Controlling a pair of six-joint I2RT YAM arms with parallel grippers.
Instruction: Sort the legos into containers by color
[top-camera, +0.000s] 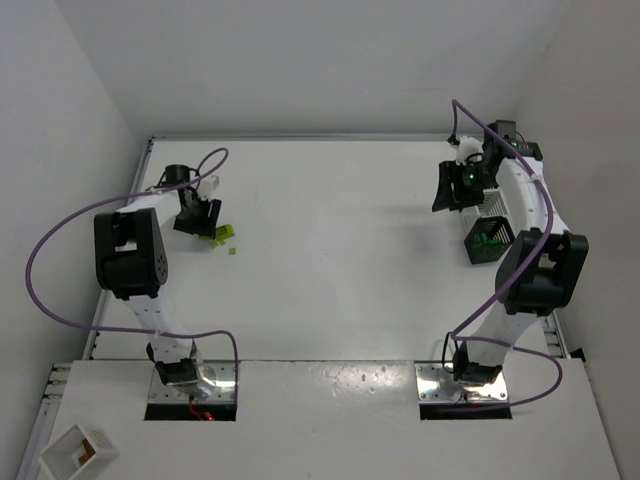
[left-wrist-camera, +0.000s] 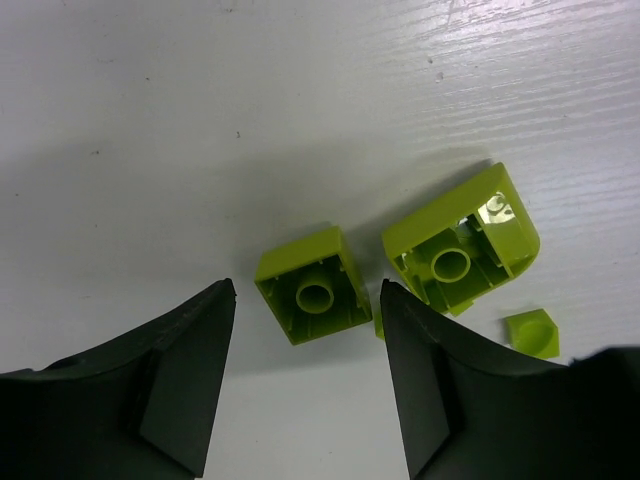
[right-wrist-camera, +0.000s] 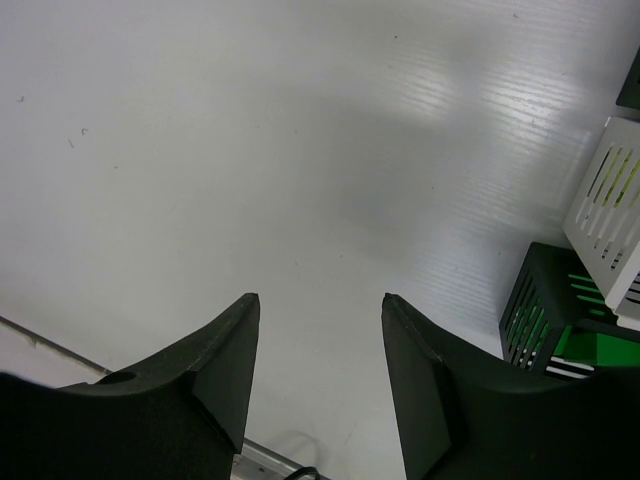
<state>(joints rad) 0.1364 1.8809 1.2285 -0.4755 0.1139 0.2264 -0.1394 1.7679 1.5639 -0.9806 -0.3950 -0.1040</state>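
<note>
Fingers (left-wrist-camera: 190, 370) of the left tool (left-wrist-camera: 308, 292) stand apart, released, low over the worktop (left-wrist-camera: 200, 120). Between their tips lies a lime brick (left-wrist-camera: 318, 290), hollow side up with its round tube showing. A strip of bare surface shows between the brick and the finger on the left of the wrist view. The other finger is very near the brick, and whether it touches I cannot tell. Just beyond that finger lies a larger lime piece with a rounded corner (left-wrist-camera: 465, 250), also hollow side up and close beside the first brick. A tiny lime piece (left-wrist-camera: 532, 332) sits next to it, at the edge of the finger. From above, this lime cluster lies at the far left of the worktop, directly beside the left tool, with one small bit a little apart.

The right tool (right-wrist-camera: 320, 300) is also released, its fingers spread with nothing between them, hanging over bare white surface. Off to its side stands a black slatted bin (right-wrist-camera: 545, 315) with bright green showing through its slats and over its rim. Touching it is a white slatted bin (right-wrist-camera: 612, 210) with lime showing through the gaps. Both bins stand at the far right of the worktop, well apart from the lime cluster.

A white square box (top-camera: 78, 455) with a brown inside sits at the near left corner, beside the arm bases.
</note>
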